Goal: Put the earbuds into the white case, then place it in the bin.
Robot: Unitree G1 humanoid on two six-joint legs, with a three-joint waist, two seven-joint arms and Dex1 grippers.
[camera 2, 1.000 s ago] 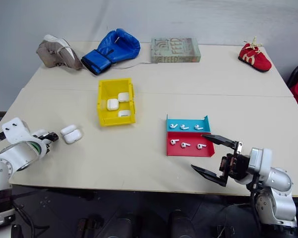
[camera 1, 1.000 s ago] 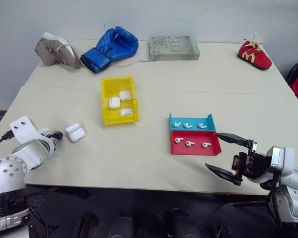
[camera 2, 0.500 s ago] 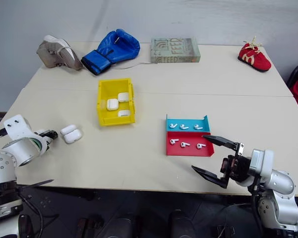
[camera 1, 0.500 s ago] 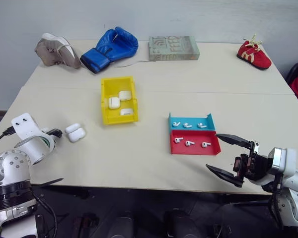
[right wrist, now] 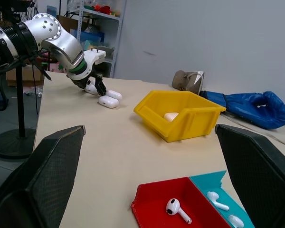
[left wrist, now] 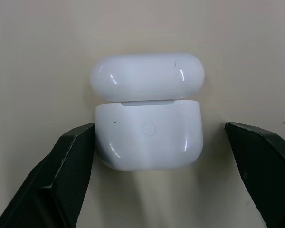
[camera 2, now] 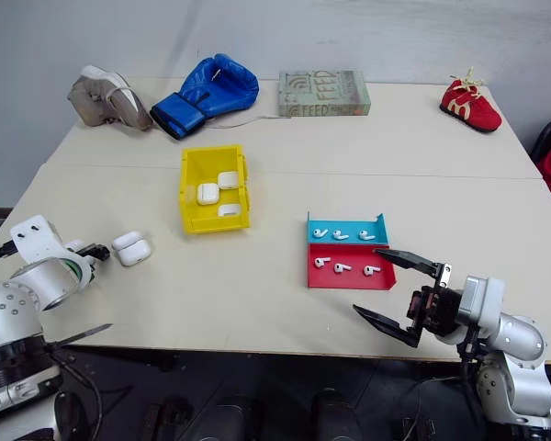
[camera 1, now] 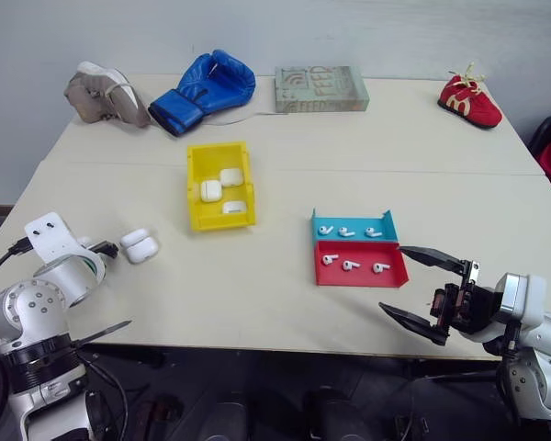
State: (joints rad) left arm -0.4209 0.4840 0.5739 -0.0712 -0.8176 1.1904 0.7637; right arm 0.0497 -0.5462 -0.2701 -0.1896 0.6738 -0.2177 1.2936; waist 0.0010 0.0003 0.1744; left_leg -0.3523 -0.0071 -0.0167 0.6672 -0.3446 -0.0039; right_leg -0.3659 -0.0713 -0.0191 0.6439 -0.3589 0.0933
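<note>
The matte beige tabletop has wide bare room at lower centre, and its front edge runs just below both arms. The boxy yellow plastic bin, left of centre, holds three glossy pebble cases; right of centre, six tiny earbuds lie three each in the teal and red trays. At lower left the left gripper straddles the lid-open white case, one finger touching, the other clear, not clenched; the right gripper gapes empty at lower right.

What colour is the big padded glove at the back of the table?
The padded boxing glove is bright blue, clearest in the left eye view.
</note>
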